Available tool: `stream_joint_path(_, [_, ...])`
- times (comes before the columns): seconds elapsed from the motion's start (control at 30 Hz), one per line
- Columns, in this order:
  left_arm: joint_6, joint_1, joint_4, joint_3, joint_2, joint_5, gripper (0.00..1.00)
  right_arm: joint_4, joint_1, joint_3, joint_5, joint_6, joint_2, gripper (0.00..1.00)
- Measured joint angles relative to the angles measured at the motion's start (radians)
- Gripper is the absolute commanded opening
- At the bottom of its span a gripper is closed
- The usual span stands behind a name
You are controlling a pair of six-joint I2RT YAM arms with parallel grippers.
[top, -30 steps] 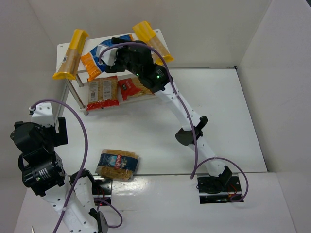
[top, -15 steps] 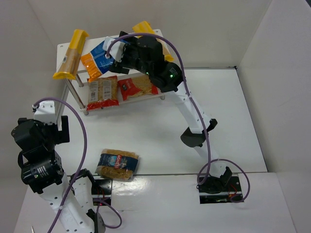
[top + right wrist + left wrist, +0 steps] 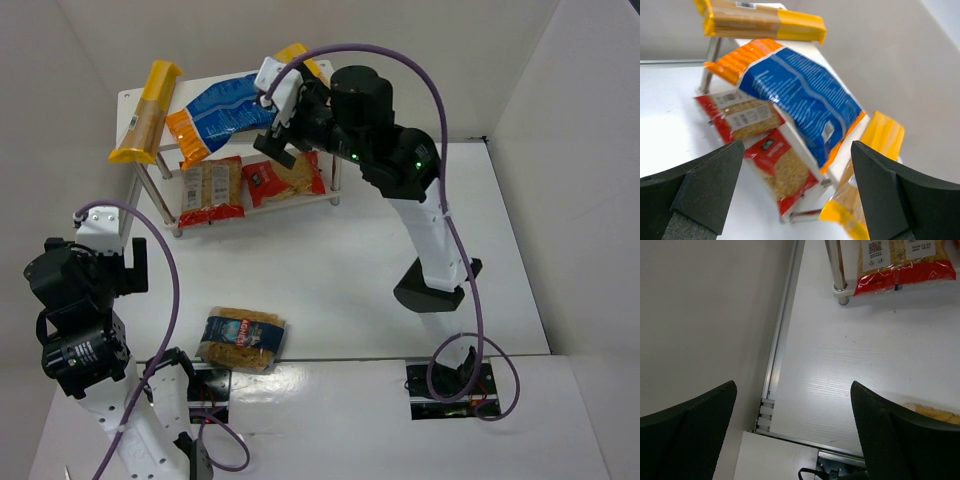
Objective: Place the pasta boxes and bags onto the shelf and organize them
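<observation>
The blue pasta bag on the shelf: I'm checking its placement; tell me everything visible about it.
The blue pasta bag is a large glossy film packet with orange ends and a small white label. It lies diagonally on the top board of the shelf, between the two yellow pasta boxes. The right gripper has open jaws, apparently not touching it.

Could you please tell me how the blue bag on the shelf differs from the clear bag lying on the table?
The blue bag is opaque blue with orange ends; the clear bag shows its pasta behind a blue label. The blue bag is the longer one. It lies on the top board of the shelf, while the clear bag is on the table toward its near edge. Both are pasta packets, and neither is held.
</observation>
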Motion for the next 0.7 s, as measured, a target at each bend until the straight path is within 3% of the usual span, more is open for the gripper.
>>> stream_joint_path(0.17, [0.019, -0.003, -0.015, 0.001, 0.003, 0.045, 1.0, -0.137, 0.0, 0.003, -0.014, 0.092, -0.071, 0.97])
stream_joint_path(0.3, [0.031, -0.003, -0.038, 0.007, 0.009, 0.075, 1.0, -0.198, -0.001, -0.138, 0.005, 0.128, -0.196, 0.97])
stream_joint_path(0.5, [0.052, -0.01, -0.069, 0.014, 0.009, 0.11, 1.0, -0.218, -0.003, -0.505, 0.066, 0.148, -0.452, 0.97])
stream_joint_path(0.6, [0.053, -0.01, -0.079, 0.014, 0.009, 0.121, 1.0, -0.203, -0.036, -0.79, 0.084, 0.146, -0.597, 0.97])
stream_joint_path(0.7, [0.053, -0.01, -0.084, 0.014, 0.009, 0.129, 1.0, -0.2, -0.156, -1.125, 0.064, 0.129, -0.732, 0.97])
